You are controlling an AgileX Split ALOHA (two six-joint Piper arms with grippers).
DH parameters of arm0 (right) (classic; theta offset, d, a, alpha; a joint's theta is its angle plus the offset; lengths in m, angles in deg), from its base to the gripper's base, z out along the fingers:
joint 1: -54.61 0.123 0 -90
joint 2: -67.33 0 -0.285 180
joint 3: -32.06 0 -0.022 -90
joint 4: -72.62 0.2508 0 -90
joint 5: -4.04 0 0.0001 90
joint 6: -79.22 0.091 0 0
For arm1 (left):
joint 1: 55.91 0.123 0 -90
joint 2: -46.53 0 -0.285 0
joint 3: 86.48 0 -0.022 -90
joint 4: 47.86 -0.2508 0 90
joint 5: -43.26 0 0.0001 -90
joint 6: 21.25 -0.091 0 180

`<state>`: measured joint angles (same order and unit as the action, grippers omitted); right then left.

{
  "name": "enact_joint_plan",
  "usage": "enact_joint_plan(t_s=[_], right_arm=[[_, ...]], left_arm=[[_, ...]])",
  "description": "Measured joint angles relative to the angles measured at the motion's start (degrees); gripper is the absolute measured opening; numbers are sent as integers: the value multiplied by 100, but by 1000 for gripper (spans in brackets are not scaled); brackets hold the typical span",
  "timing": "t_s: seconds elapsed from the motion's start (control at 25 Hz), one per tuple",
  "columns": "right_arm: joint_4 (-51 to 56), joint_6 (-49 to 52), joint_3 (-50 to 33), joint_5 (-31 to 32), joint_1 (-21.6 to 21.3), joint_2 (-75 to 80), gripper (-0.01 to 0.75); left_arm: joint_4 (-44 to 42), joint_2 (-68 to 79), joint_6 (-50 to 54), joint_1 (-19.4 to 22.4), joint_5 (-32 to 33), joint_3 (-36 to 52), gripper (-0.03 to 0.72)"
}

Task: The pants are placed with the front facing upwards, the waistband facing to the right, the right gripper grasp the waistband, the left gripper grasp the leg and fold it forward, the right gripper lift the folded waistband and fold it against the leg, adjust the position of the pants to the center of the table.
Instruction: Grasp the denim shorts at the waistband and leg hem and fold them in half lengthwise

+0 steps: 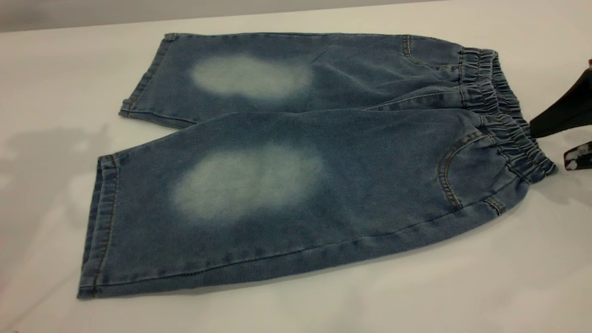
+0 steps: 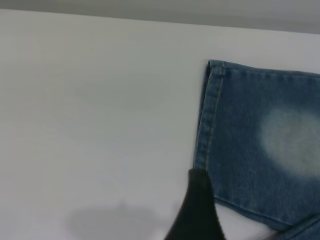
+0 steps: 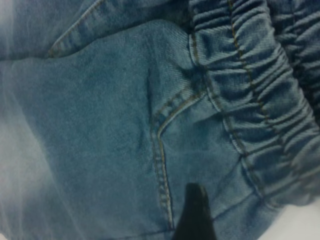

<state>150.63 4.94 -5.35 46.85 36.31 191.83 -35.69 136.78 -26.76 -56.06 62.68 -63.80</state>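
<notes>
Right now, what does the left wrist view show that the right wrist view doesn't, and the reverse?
Only the left wrist view shows a stitched leg hem. Only the right wrist view shows the gathered waistband and a curved pocket seam up close. Both show the denim pants and a dark tool tip at the frame edge.

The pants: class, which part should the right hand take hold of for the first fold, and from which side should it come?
Grip the waistband, coming in from the exterior view's right. The pants lie flat on the table with that gathered elastic edge facing the right hand, which sits just beside it. Its ruched thickness probably gives more to pinch than the flat legs do.
</notes>
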Motion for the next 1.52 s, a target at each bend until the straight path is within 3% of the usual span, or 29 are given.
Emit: enact_joint_plan(t_s=[0.76,1.52], right_arm=[[679,-964,0,-220,0,501,491],[1410,-1410,0,401,0,739,489]], left_arm=[[0,0,0,0,0,0,526],[0,0,0,0,-10,0,526]])
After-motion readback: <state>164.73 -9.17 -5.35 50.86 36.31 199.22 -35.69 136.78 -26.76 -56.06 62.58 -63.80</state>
